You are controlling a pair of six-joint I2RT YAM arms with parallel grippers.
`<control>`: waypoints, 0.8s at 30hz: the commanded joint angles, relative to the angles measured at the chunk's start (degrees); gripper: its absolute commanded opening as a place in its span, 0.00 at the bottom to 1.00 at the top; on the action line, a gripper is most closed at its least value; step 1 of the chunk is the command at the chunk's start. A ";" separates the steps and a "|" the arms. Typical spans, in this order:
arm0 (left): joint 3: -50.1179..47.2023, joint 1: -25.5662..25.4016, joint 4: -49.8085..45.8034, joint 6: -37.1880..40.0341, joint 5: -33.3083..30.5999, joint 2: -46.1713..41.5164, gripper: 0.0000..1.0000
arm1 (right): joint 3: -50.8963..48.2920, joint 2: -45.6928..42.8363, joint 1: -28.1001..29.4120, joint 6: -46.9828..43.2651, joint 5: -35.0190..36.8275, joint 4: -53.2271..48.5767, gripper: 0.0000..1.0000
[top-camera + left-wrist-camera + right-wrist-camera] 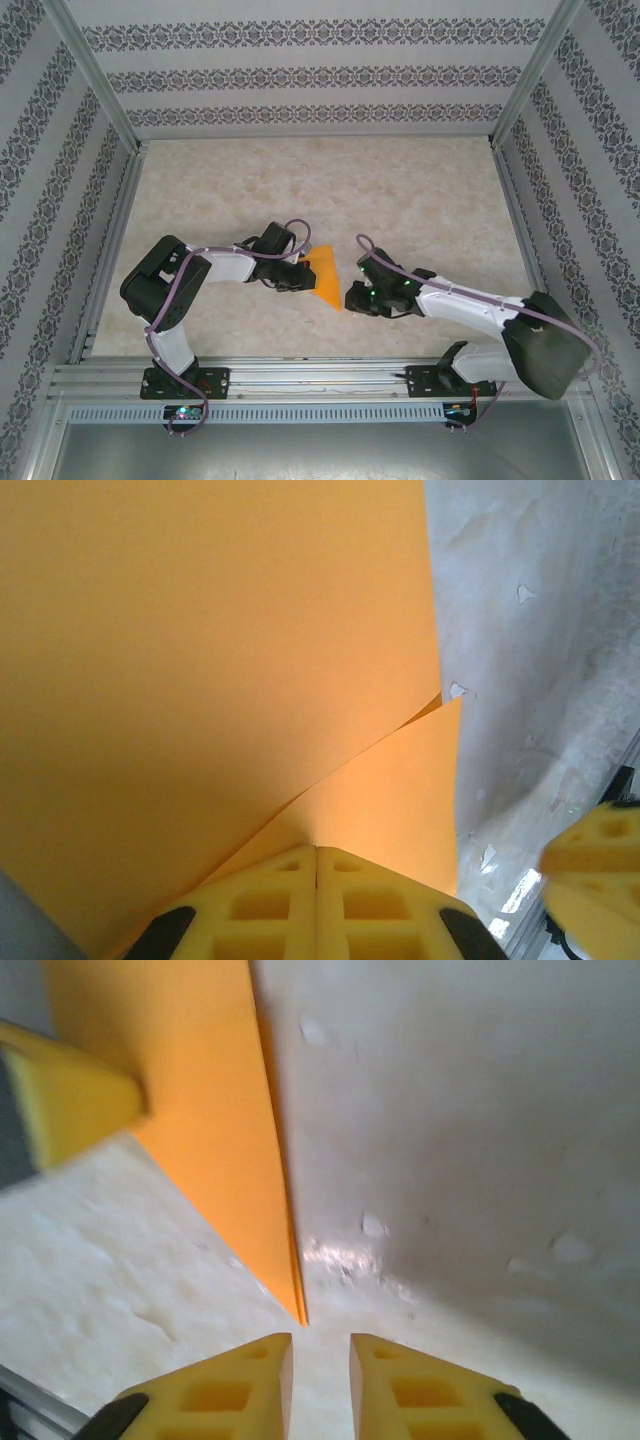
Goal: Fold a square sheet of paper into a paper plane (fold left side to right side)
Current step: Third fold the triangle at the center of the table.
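The paper (323, 277) sits over the near middle of the table (420, 190), in the gap between the two arms. From above it reads as a slanted orange wedge rather than a flat square. Its long edge runs from the upper left down to a sharp lower corner on the right. In the left wrist view one layer of it overlaps another along a slanting edge, so I judge it doubled over or partly so. How crisp any crease is I cannot tell.

The left gripper (300, 274) is at the paper's left edge. Its fingers are pressed flat together with their tips resting on top of the paper, so it presses that side down on the table.

The right gripper (320, 1345) is close on the other side, low to the surface. Its fingers stand a narrow slot apart with nothing between them. The paper's lower corner comes down to the table straight ahead of that slot, just beyond the fingertips and a touch to their left. From there the edge runs away towards the other arm's finger (70, 1100).

The coming move seems to turn on that corner. It is free, and the right arm is the nearer one to it, pointing almost along the edge. A short push forward would likely bring the corner between the fingers, though thin paper may slide or buckle first.
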 commanded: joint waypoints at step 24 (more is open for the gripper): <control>-10.62 10.01 3.99 -6.79 -10.18 -19.96 0.49 | 3.48 18.25 -8.13 -26.61 -17.12 26.07 0.55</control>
